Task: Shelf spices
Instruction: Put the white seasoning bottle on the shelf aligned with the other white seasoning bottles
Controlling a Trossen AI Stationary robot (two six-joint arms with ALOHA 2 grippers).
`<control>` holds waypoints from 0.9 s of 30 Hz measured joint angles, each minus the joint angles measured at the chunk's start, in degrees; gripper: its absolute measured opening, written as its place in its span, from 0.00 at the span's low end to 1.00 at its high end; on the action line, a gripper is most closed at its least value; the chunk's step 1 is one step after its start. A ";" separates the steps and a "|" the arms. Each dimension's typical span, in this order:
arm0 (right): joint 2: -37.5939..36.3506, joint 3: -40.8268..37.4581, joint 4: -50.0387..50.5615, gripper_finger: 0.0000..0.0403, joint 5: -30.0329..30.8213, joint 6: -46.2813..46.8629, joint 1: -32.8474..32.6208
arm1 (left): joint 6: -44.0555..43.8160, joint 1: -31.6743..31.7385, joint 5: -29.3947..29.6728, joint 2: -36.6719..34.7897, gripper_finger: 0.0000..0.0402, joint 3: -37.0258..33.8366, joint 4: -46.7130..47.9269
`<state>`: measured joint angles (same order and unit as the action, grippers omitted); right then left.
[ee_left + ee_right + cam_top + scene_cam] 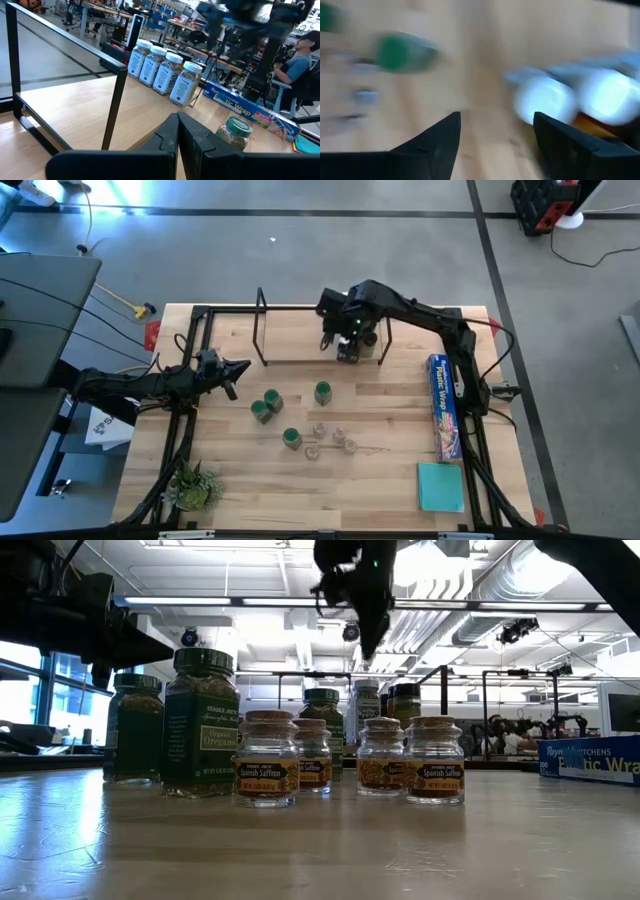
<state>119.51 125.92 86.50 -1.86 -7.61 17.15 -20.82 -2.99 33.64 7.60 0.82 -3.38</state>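
1. Four white-lidded clear spice jars (162, 70) already stand in a row on the low light-wood shelf plank with the thin black metal hoop ends (300, 355), all bunched toward the right-hand hoop.

2. The right gripper (345, 340) hangs just above that row with its fingers spread and nothing between them. In its wrist view the white lids sit right beside one finger, not between the two. So I'd say it's at the tail end of a placement: jar down, fingers let go.

3. Still out on the big wooden tabletop (380, 490): four green-lidded dark jars (272, 401) and a little cluster of small clear cork-topped saffron jars (265, 760), all in front of the shelf and well apart from it.

4. The left gripper (235, 370) is pinched fully closed and holding nothing, parked low near the shelf's left end. Just waiting, by the look of it.

5. Next move, my guess: the right arm lifts clear of the row without clipping a lid, swings back toward the loose jars, and comes down on one. The green-lidded one nearest the shelf (322, 391) looks the easy pick. The saffron ones are packed tight, so grabbing one could knock over its neighbours.

6. Plenty of bare plank is left toward the left hoop.
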 joint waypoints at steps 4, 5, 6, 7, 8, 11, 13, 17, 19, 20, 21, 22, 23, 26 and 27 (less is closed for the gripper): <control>-0.08 -2.21 -3.03 0.51 -10.65 -3.16 -2.19 | 0.00 0.01 0.01 0.00 0.01 0.00 0.00; -0.08 -3.56 -4.11 0.47 -10.06 -3.80 -2.87 | 0.00 -0.01 0.01 0.00 0.01 0.02 0.00; -0.04 -5.03 -5.80 0.43 -8.86 -3.81 -3.47 | 0.00 -0.01 0.01 0.00 0.01 0.02 0.00; 0.04 -6.25 -7.46 0.39 -7.56 -3.44 -3.90 | 0.00 0.00 0.00 0.00 0.01 0.00 0.00; 0.08 -7.27 -8.61 0.34 -6.63 -2.71 -4.19 | 0.00 -0.01 0.01 0.00 0.01 0.01 0.00; 0.01 -10.45 -11.51 0.22 -3.89 0.13 -4.28 | 0.00 0.01 0.01 0.01 0.01 0.00 0.00; 0.07 -12.09 -12.28 0.16 -1.75 1.44 -3.84 | 0.00 -0.01 -0.01 0.00 0.01 0.00 0.00; 0.05 -14.07 -14.56 0.07 0.62 4.07 -2.51 | 0.00 0.00 0.01 0.00 0.01 0.01 0.00; 0.08 -14.27 -14.84 0.04 1.13 5.08 -1.72 | 0.00 0.01 0.00 0.00 0.01 0.01 0.00; 0.08 -14.27 -15.29 0.04 1.50 5.38 -1.33 | 0.00 -0.01 0.00 0.00 0.01 0.00 0.00; 0.05 -14.27 -15.82 0.03 1.92 5.77 -1.03 | 0.01 0.01 0.01 0.00 0.01 0.01 0.00; 0.05 -14.27 -16.15 0.03 2.34 6.22 -0.73 | 0.00 0.01 0.00 0.00 0.01 0.01 0.00; 0.05 -14.27 -16.27 0.03 2.47 6.58 -0.39 | 0.00 -0.01 -0.01 0.00 0.01 0.00 0.00; 0.05 -14.27 -16.11 0.03 2.50 7.41 0.51 | 0.00 0.01 0.01 0.00 0.01 0.01 0.00; 0.05 -14.27 -16.12 0.03 2.51 7.42 0.67 | 0.00 -0.01 0.00 0.00 0.01 0.02 0.00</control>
<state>119.57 111.66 70.39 0.65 -0.19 17.81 -20.82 -3.01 33.64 7.60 0.84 -3.38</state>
